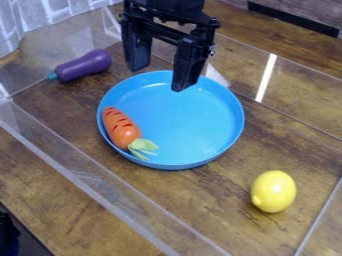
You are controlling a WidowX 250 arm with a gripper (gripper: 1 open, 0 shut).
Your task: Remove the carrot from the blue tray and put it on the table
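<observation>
The carrot (124,129), orange with dark ridges and a green leafy tip, lies inside the blue tray (214,120) near its left rim, the tip pointing toward the front. The tray rests on the dark wood table (80,210). My gripper (163,70) hangs above the tray's far edge, pointing down, its two black fingers (189,68) spread apart with nothing between them. It stands behind and to the right of the carrot, not touching it.
A purple eggplant (83,66) lies on the table at the back left. A yellow lemon (274,190) sits at the front right. Clear plastic walls (54,150) run along the left and front of the work area.
</observation>
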